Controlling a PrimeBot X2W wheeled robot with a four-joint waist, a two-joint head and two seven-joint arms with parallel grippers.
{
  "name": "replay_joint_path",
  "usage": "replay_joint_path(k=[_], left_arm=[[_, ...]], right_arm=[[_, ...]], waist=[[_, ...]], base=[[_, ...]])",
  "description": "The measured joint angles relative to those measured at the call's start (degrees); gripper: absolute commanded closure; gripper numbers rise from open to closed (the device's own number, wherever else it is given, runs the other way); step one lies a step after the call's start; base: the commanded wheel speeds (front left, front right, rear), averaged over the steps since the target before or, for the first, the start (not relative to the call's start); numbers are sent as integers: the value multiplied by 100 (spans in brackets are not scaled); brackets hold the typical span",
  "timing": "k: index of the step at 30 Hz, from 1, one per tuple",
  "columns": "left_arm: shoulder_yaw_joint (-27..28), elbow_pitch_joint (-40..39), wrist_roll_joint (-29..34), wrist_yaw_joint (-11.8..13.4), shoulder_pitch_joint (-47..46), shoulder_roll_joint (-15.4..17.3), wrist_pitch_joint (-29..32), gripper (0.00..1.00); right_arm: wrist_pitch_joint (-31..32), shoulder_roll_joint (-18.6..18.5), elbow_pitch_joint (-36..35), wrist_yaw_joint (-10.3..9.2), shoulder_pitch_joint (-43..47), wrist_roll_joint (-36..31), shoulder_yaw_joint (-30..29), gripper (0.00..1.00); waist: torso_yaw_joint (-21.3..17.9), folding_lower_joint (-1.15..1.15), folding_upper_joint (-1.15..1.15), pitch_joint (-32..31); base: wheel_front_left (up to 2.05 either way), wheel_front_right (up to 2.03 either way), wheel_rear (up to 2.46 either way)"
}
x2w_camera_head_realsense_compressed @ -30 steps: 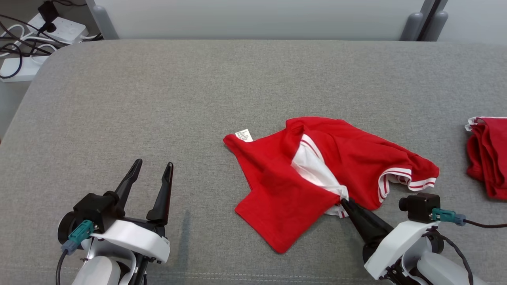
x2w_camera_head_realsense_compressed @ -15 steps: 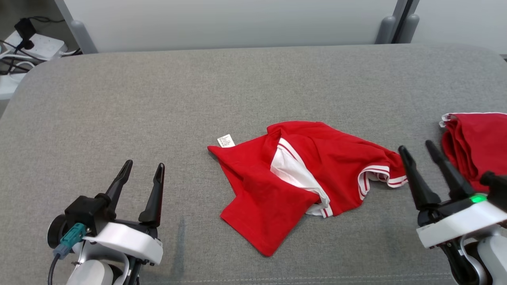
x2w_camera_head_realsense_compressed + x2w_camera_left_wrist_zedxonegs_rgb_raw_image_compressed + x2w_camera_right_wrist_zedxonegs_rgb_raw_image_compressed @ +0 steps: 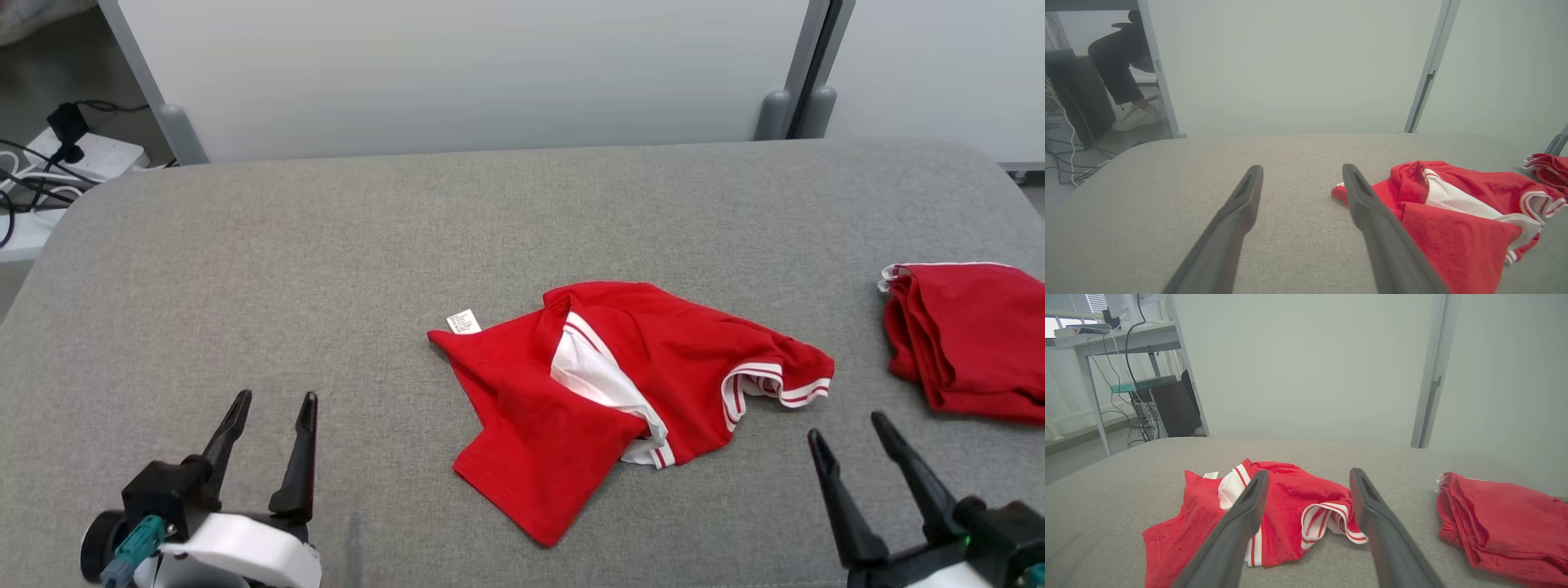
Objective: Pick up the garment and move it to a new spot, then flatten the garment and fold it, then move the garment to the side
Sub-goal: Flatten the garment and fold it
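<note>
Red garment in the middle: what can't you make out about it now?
- Red garment, head view: own folds hide lower layers.
- Label, head view: print too small to read.
- Left wrist view: a finger of the left gripper covers its near edge.
- Second red pile, head view: cut by right edge.

An office-like lab workspace; pale partition panels (image 3: 457, 73) on metal posts stand at 12 o'clock behind the grey fabric-covered table (image 3: 286, 245); a power strip (image 3: 94, 155) with tangled cables lies at 10 o'clock; a desk (image 3: 1122, 337), a computer tower (image 3: 1171, 406) and a seated person's leg (image 3: 1116, 69) lie beyond.
</note>
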Motion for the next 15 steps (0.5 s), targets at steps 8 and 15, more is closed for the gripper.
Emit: replay_joint_path(k=[8,15], left_arm=[[63,-175,-18,101,264,120,68,0],[62,-301,-18,155,288,132,116,0]], right_arm=[[0,215,-7,0,297,-101,71,0],[0,237,-8,0,296,-100,164,0]], waist=[[-80,0,0,-140],[-96,0,0,-108]], base=[[0,0,0],[0,0,0]])
